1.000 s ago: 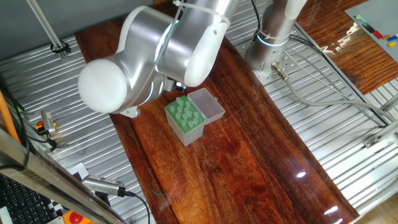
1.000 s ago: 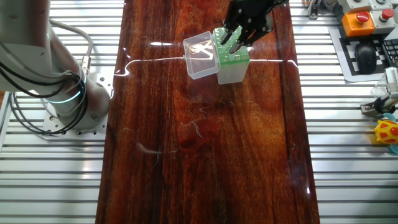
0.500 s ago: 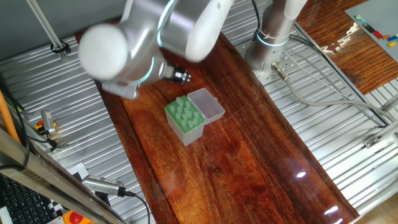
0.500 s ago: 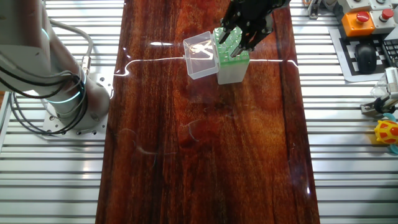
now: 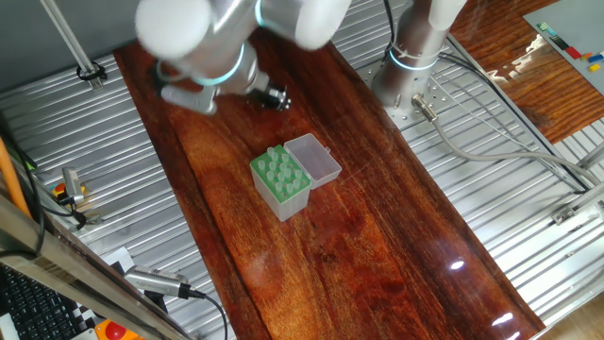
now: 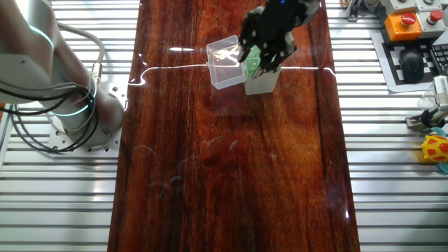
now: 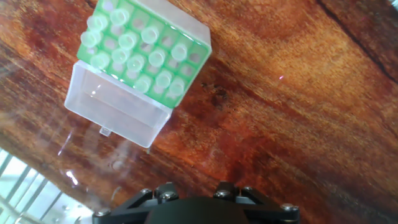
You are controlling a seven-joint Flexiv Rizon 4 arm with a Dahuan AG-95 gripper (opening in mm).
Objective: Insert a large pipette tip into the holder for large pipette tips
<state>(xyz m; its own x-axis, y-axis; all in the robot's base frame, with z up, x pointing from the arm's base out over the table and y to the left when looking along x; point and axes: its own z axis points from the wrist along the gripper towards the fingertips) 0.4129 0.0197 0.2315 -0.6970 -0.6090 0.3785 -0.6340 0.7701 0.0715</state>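
The pale green holder [image 5: 280, 181] stands on the wooden table with its clear lid [image 5: 314, 159] hinged open beside it. In the hand view the holder [image 7: 143, 46] has several whitish large pipette tips [image 7: 157, 58] standing in its holes. I cannot tell them apart. My gripper [image 6: 257, 61] hangs above the holder, its dark fingers apart and nothing between them. In the hand view the gripper's black base [image 7: 196, 208] shows, and the fingers are at the bottom edge. No loose tip is in view.
The robot's base [image 5: 415, 52] stands beside the table's long side. Ribbed metal surfaces flank the wooden board [image 6: 231, 175]. A control box and keyboard [image 6: 413, 42] and a small yellow toy [image 6: 435, 149] lie off to one side.
The arm has moved sideways at about the same height. In one fixed view it still partly covers the box. The gripper has stayed above the holder's top.
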